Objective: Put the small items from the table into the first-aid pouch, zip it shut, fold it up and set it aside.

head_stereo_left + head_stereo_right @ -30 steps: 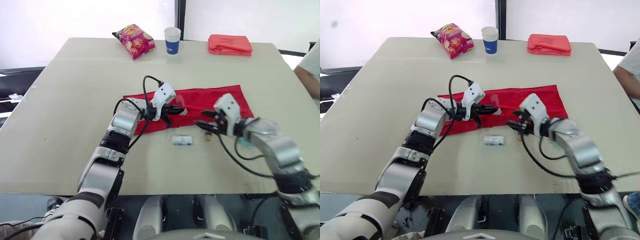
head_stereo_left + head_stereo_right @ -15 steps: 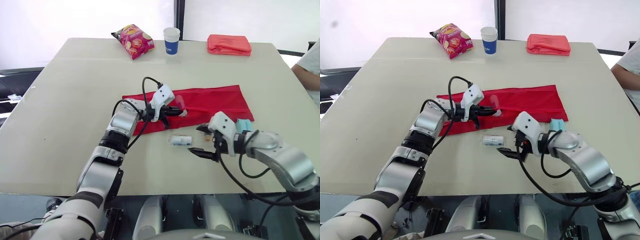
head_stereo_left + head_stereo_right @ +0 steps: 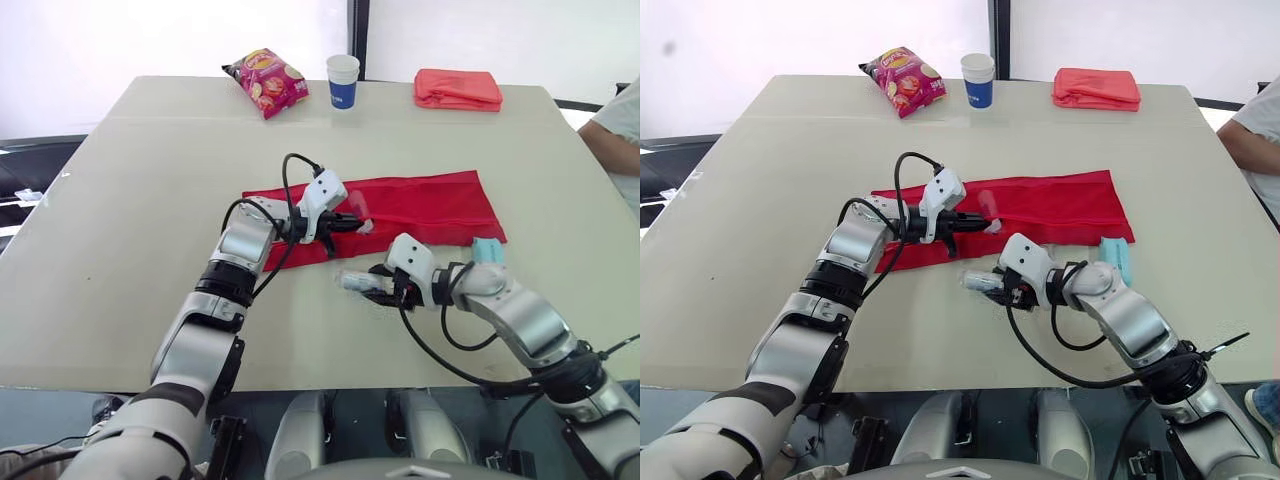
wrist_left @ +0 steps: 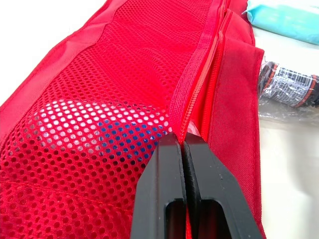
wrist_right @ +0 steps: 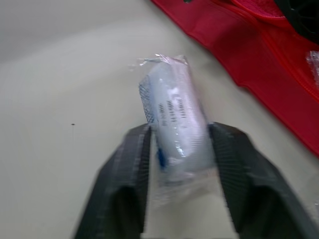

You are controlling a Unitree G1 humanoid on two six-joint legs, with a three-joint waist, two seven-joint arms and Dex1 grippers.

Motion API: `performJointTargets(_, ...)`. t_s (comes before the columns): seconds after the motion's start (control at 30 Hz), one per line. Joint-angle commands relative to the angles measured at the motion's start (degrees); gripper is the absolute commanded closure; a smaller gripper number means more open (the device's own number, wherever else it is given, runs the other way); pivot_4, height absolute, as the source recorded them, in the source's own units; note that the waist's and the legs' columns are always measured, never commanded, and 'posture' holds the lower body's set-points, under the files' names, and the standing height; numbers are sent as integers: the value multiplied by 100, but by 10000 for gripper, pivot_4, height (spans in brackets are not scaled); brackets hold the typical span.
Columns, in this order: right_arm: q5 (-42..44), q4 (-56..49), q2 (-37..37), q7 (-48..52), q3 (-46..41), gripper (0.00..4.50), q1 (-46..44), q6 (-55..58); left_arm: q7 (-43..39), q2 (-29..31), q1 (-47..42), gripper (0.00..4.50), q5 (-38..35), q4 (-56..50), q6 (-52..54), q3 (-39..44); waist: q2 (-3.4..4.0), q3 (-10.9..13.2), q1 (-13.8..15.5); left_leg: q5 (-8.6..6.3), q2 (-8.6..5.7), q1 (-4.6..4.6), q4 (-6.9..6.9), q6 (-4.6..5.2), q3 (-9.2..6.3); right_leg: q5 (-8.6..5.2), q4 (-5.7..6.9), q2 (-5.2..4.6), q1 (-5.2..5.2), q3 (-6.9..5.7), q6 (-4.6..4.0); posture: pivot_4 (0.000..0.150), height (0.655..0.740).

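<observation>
The red first-aid pouch (image 3: 425, 203) lies unfolded across the middle of the table. My left gripper (image 3: 347, 223) is shut on the pouch's zipper edge (image 4: 199, 89) just left of the middle. Through the mesh shows a white and blue item (image 4: 99, 122). A dark labelled item in clear wrap (image 4: 289, 84) lies just beyond the pouch's edge. In front of the pouch, my right gripper (image 3: 372, 288) is closing on a white bandage roll (image 5: 174, 114) in clear plastic, one finger on each side. A teal packet (image 3: 486, 250) lies at the pouch's near right corner.
A crisp bag (image 3: 266, 80), a blue-and-white paper cup (image 3: 343, 80) and a folded red cloth (image 3: 458, 88) stand along the far edge. A person's arm (image 3: 622, 125) shows at the right edge. Bare tabletop (image 3: 130, 200) stretches to the left.
My right gripper came down off the pouch, swung left to the bandage roll and is closing around it. The left gripper kept its hold on the pouch edge.
</observation>
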Motion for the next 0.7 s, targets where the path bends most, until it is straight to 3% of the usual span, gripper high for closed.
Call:
performJointTargets(0.03, 148, -397, -20, -17, -319, 43314, 135, 118, 0, 32, -23, 45000, -20, -260, -19, 27, 0, 0, 2, 0, 0, 0, 0, 0, 0, 0, 0, 0, 0, 0, 1, 1500, 7400)
performJointTargets(0.2, 910, -1287, 311, -695, -1421, 44908, 582, 1438, 13, 33, -8, 45000, -57, -323, 30, 58, 0, 0, 14, 0, 1, -3, 0, 0, -2, 5, 0, -2, 0, 0, -2, 1500, 7400)
performJointTargets(0.37, 1015, -1678, 1091, -1878, -2291, 44908, 559, 2746, 27, 29, -3, 45000, -98, -374, 99, 86, 0, 0, 7, 0, 4, 1, 1, -1, -3, 5, 5, 0, 0, 0, -1, 1500, 7400)
performJointTargets(0.7, 239, -653, 2250, -3412, -2176, 44908, -256, 2889, -8, -74, 29, 45000, -160, -621, 289, 45, 2, 0, -2, 0, 0, -2, 1, -1, 0, 6, 4, -2, -2, 1, -2, 1500, 7400)
